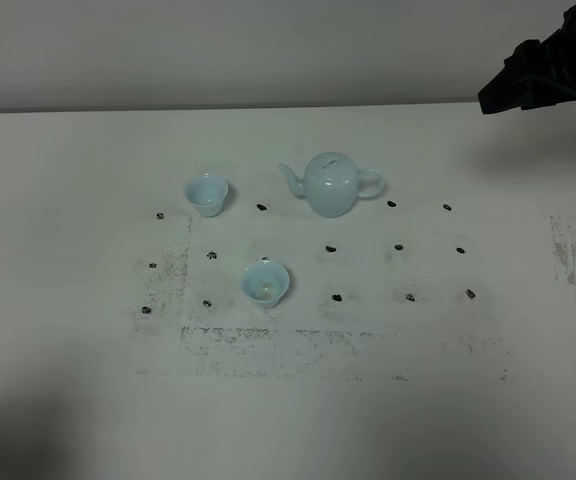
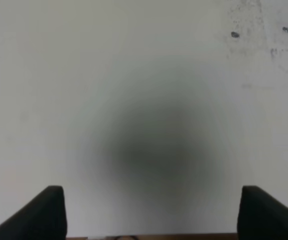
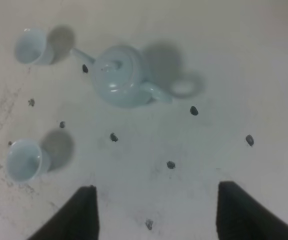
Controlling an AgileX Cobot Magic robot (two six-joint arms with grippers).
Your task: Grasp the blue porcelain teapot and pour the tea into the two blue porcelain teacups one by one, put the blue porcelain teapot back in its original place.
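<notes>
White table [image 1: 68, 400], teapot [image 1: 332, 184] and teacups [image 1: 208, 194] central, far from edges

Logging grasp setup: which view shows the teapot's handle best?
Exterior high: the blue porcelain teapot stands side-on, sharp, loop handle clearly outlined. Right wrist shows it from above, blurrier, handle mixed with its shadow. Left wrist shows no teapot, only table.

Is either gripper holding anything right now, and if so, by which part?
Nothing is held: left gripper and right gripper are open and empty, and the teapot sits untouched.
</notes>
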